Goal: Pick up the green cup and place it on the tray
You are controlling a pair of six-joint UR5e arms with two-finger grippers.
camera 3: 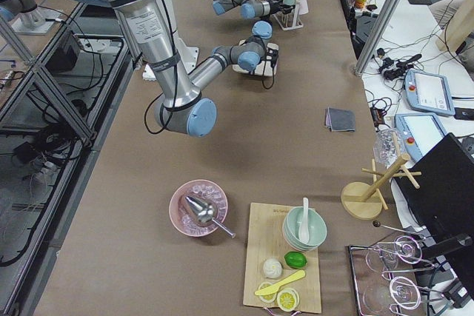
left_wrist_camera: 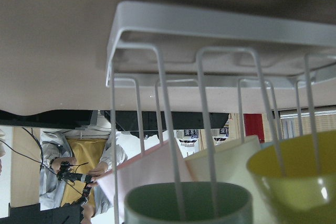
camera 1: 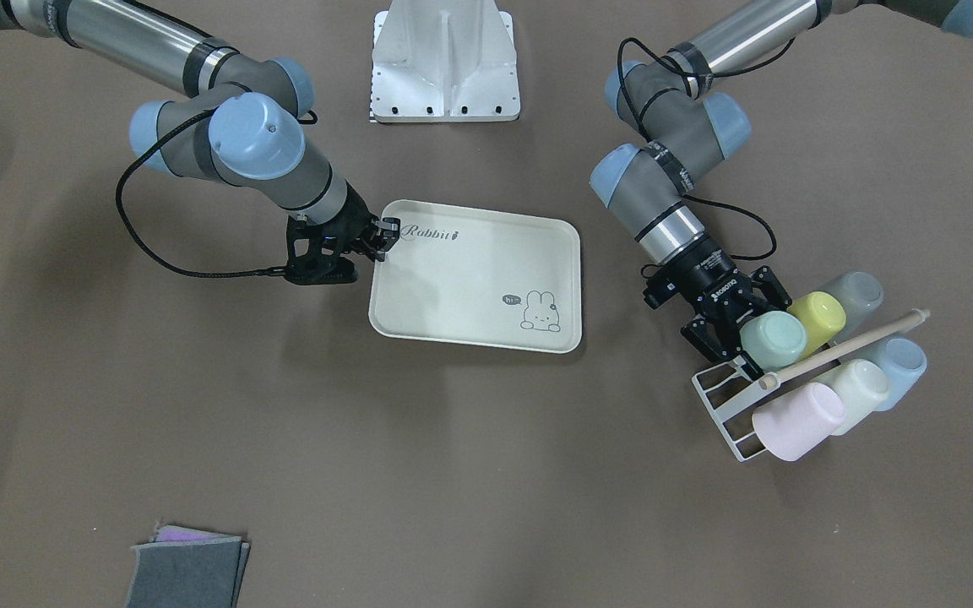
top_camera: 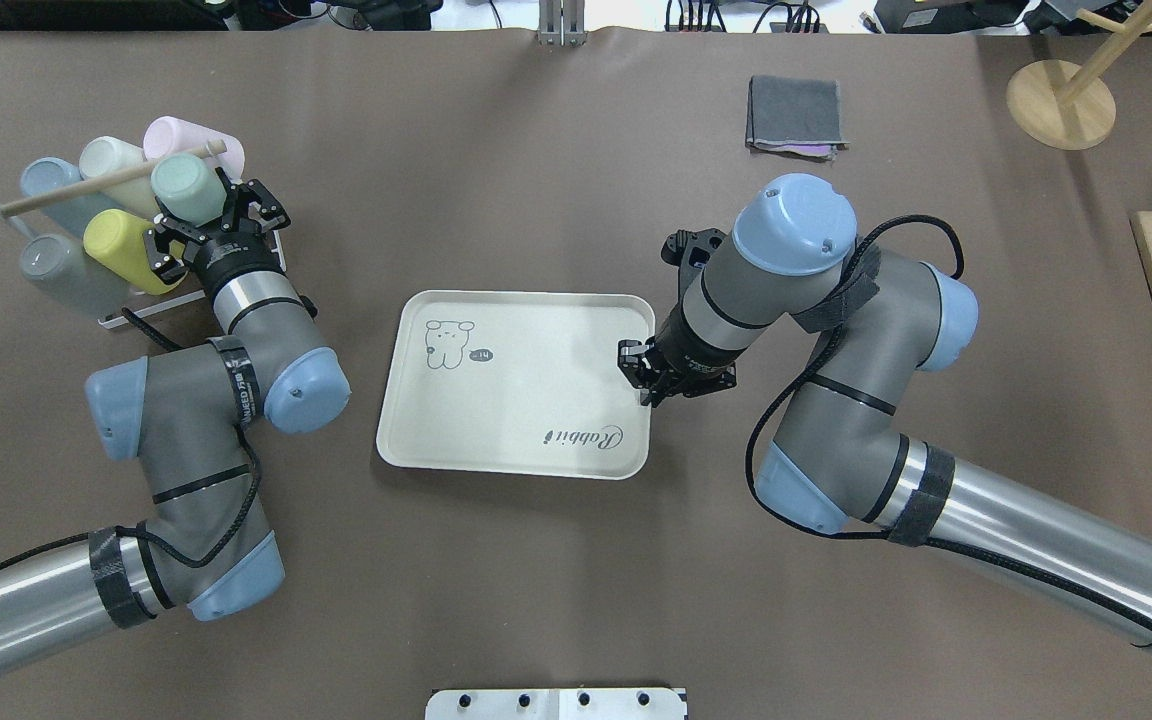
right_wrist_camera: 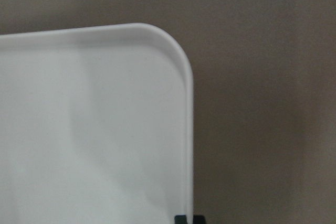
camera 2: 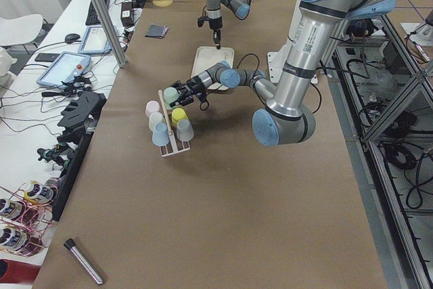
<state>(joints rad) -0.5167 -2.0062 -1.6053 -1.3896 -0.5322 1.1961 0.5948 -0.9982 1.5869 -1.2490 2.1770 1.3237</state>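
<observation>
While right claw (top_camera: 648,385) pinches tray (top_camera: 536,360), left claw (top_camera: 206,210) gapes at green cup (top_camera: 186,188) beside dowel (top_camera: 86,185).

green cup (camera 1: 772,338) — yellow cup (camera 1: 818,319) close beside, wooden rod (camera 1: 850,346) alongside

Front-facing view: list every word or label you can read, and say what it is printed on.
"Rabbit": in script near one corner of the tray.
"hi": in a small speech bubble beside the tray's bunny drawing.
"ROBOTIQ": on the body of the left gripper.
Lettering on the left arm: too small to read.
</observation>
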